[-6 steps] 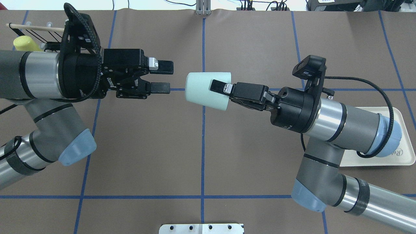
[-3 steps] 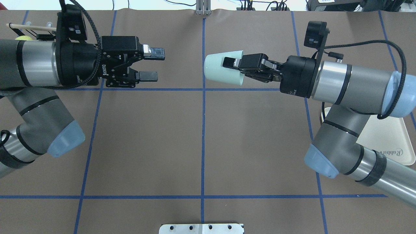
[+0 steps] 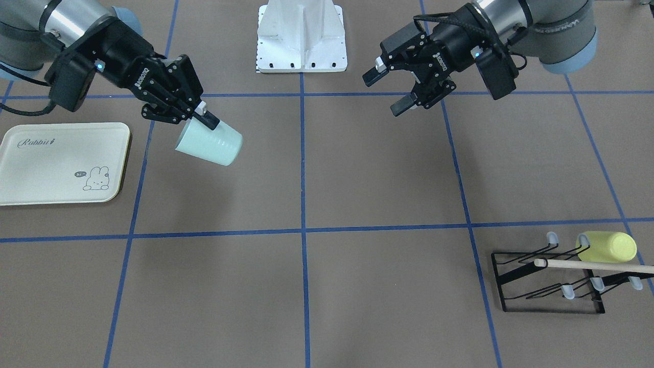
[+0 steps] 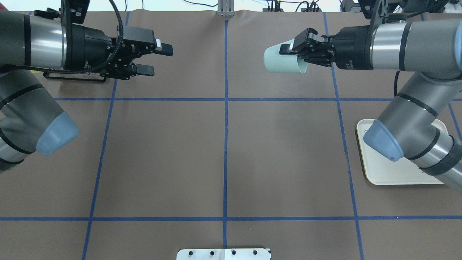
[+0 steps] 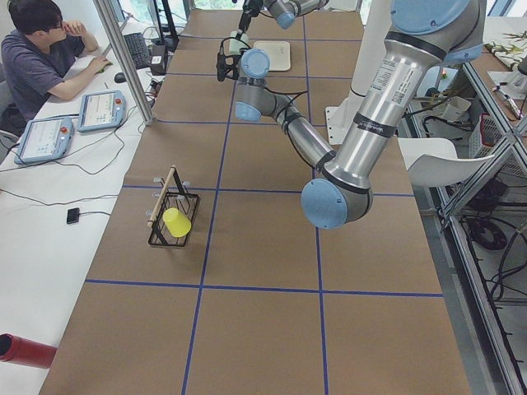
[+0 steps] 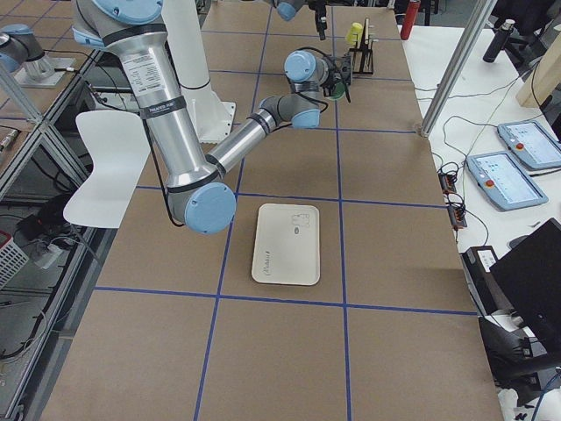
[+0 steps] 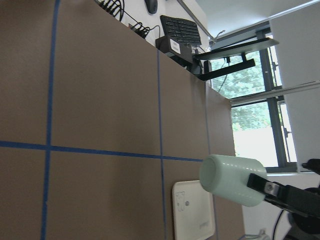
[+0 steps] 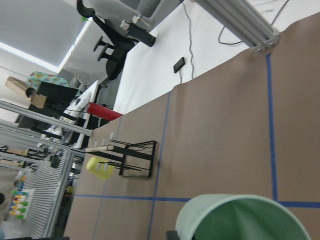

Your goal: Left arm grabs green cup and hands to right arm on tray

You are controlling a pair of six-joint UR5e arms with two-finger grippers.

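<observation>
The pale mint-green cup (image 4: 281, 61) hangs in the air on its side, its mouth toward my right gripper (image 4: 290, 50). That gripper is shut on the cup's rim, one finger inside and one outside. The front-facing view shows the cup (image 3: 210, 145) above the mat, just beside the cream Rabbit tray (image 3: 51, 174), not over it. The tray (image 4: 382, 177) lies partly under my right elbow. My left gripper (image 4: 158, 60) is open and empty, well apart on the far left. The left wrist view shows the cup (image 7: 227, 179) and the tray (image 7: 192, 212).
A black wire rack (image 3: 546, 286) with a wooden rod holds a yellow-green cup (image 3: 608, 247) at the left arm's far side. The white robot base (image 3: 301, 38) stands at the table's middle edge. Blue tape lines cross the brown mat. An operator sits at a side desk (image 5: 41, 41).
My right arm has swung the cup right and toward the table's far side. My left arm has drawn back to the left, its gripper staying open and empty.
</observation>
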